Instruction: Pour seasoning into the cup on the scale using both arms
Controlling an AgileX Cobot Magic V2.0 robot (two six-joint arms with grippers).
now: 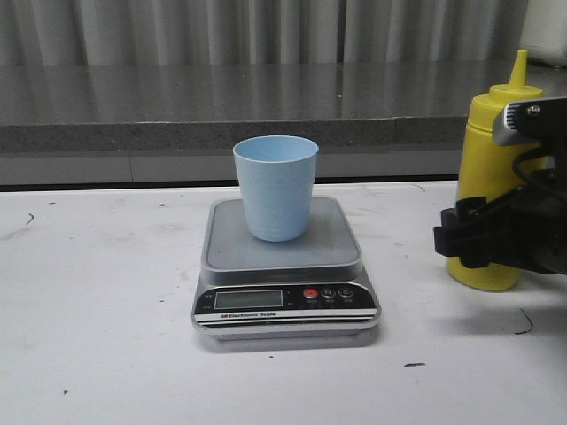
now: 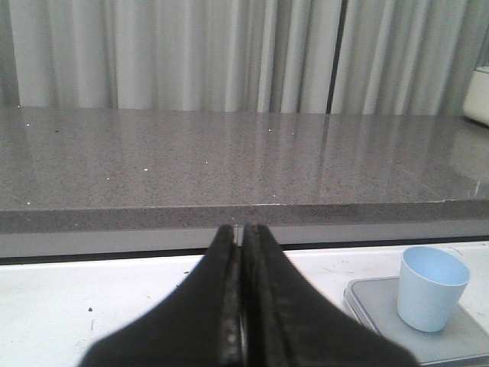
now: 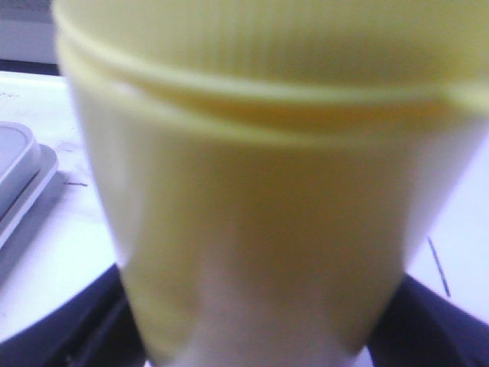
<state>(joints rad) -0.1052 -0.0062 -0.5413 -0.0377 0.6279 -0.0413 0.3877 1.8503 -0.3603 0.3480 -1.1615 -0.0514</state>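
Note:
The pale blue cup [image 1: 275, 186] stands upright on the steel platform of the silver scale [image 1: 337, 252] at the middle of the table. Both also show in the left wrist view, the cup [image 2: 432, 288] on the scale [image 2: 370, 298]. The yellow seasoning bottle [image 1: 494, 133] stands on the table to the right of the scale. My right gripper [image 1: 465, 239] is closed round its lower body, a finger on each side. In the right wrist view the bottle [image 3: 260, 176] fills the frame between the fingers. My left gripper [image 2: 241, 229] is shut and empty, left of the scale; it does not show in the front view.
A grey stone ledge [image 1: 177, 106] runs along the table's back edge, with pale curtains behind it. The white table [image 1: 97, 336] carries a few dark marks. The scale's display [image 1: 249, 299] is too faint to read.

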